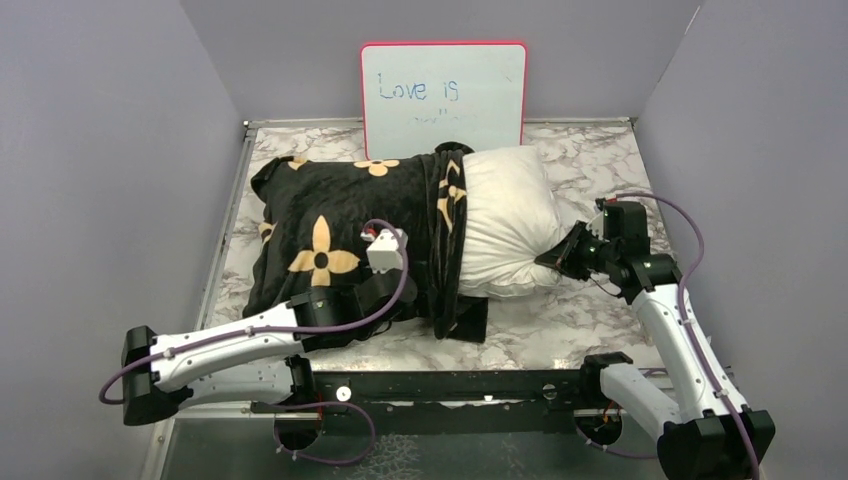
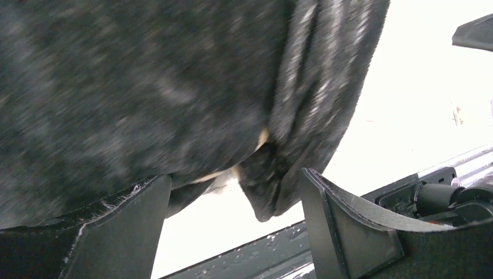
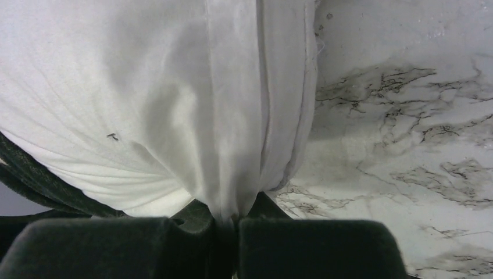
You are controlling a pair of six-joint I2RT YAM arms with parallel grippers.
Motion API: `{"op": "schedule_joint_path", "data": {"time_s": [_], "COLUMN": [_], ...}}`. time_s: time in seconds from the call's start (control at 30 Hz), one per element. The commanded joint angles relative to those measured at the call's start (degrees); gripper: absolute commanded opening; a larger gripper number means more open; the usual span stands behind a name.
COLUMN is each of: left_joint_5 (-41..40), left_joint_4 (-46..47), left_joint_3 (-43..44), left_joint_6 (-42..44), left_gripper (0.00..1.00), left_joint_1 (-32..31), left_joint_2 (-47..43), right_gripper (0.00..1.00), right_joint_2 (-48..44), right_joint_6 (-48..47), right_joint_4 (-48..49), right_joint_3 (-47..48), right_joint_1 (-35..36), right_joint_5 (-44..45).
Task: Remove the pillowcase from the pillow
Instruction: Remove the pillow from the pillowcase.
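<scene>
The pillow (image 1: 505, 215) lay across the middle of the marble table (image 1: 590, 320), its long side running from the left edge toward the right edge. The pillowcase (image 1: 330, 215) covered its left part, with the open hem bunched in folds about midway along, so the white right end was bare. A flap of the black fabric spilled onto the table toward the near edge.

The right gripper (image 3: 232, 224) was at the pillow's bare right end. Its jaws were clenched on a pinch of the white fabric, which gathered into creases running into the fingers (image 3: 314, 247).

The left gripper (image 2: 234, 177) reached in from the near left corner to the pillowcase's near side, close to the bunched hem. Its jaws stood apart, released. In the left wrist view the dark fabric filled the space just beyond the fingertips (image 2: 317, 192), and a fold of hem hung down between them, gripped by neither.

A pink-framed whiteboard (image 1: 443, 95) stood at the far edge.
</scene>
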Motion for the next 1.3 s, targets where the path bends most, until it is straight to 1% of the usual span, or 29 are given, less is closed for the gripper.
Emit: {"op": "schedule_joint_path", "data": {"time_s": [0.0, 0.1, 0.2, 0.23, 0.3, 0.4, 0.5, 0.57, 0.6, 0.67, 0.73, 0.8, 0.83, 0.9, 1.13, 1.2, 1.27], "left_joint_5": [0.25, -4.15, -8.41, -9.68, -11.01, -11.00, -10.15, -9.30, -8.54, -7.22, -6.72, -7.58, -8.23, -7.92, -12.23, -12.84, -11.53], "left_joint_4": [2.05, 0.42, -5.15, -7.09, -9.00, -9.00, -9.37, -9.67, -9.69, -10.37, -13.45, -18.08, -20.60, -21.35, -31.75, -32.07, -29.36], "left_joint_3": [5.54, 5.78, 7.37, 7.84, 7.90, 5.29, 2.11, -0.80, -2.48, -4.92, -6.12, -5.89, -5.33, -4.64, 3.33, 4.64, 4.88], "left_joint_6": [6.29, 2.59, -1.50, -2.44, -3.26, -3.79, -3.18, -3.65, -3.74, -3.60, -4.33, -6.27, -9.27, -9.99, -13.75, -12.57, -8.97], "left_gripper": [0.83, 0.83, 0.80, 0.77, 0.66, 0.45, 0.24, 0.06, 0.00, 0.00, 0.00, 0.00, 0.00, 0.00, 0.00, 0.00, 0.00], "left_joint_1": [0.13, 0.59, 1.37, 1.45, 1.68, 3.37, 6.32, 9.04, 10.73, 13.55, 15.38, 16.31, 16.39, 16.39, 16.49, 16.49, 16.49], "left_joint_2": [10.12, 16.97, 22.75, 24.12, 25.29, 23.77, 19.66, 15.81, 13.82, 9.68, 5.50, 2.03, 0.54, -2.48, -4.50, -5.25, -5.97], "right_gripper": [0.00, 0.01, 0.00, 0.01, 0.01, 0.01, 0.01, 0.01, 0.01, 0.01, 0.01, 0.01, 0.01, 0.01, 0.01, 0.01, 0.01], "right_joint_2": [-1.06, -1.18, -1.43, -1.45, -1.22, 0.02, 1.65, 2.55, 2.98, 3.88, 4.88, 6.13, 6.70, 7.68, 9.22, 9.22, 8.88], "right_joint_6": [0.93, 1.17, -0.11, -0.44, -1.26, -2.29, -3.19, -3.34, -3.35, -3.35, -3.63, -4.29, -4.65, -5.39, -7.14, -8.05, -8.51], "right_joint_4": [1.73, 1.41, 0.10, -0.50, -1.04, -1.24, -1.02, -0.83, -0.66, 0.22, 0.76, 0.74, 0.69, 0.93, 2.10, 1.75, 1.59], "right_joint_3": [-1.68, -0.47, 1.84, 2.81, 4.03, 5.63, 6.97, 7.91, 8.29, 9.06, 9.73, 10.51, 10.78, 11.00, 9.55, 9.56, 8.82], "right_joint_1": [-0.92, -1.01, -1.01, -0.93, -1.03, -0.99, -1.01, -1.02, -1.06, -1.07, -1.10, -1.51, -2.06, -3.87, -13.48, -14.13, -14.17], "right_joint_5": [1.56, 0.93, 3.62, 4.95, 7.26, 9.02, 11.35, 12.94, 13.22, 13.34, 14.06, 15.21, 15.95, 16.18, 10.43, 9.45, 6.56]}}
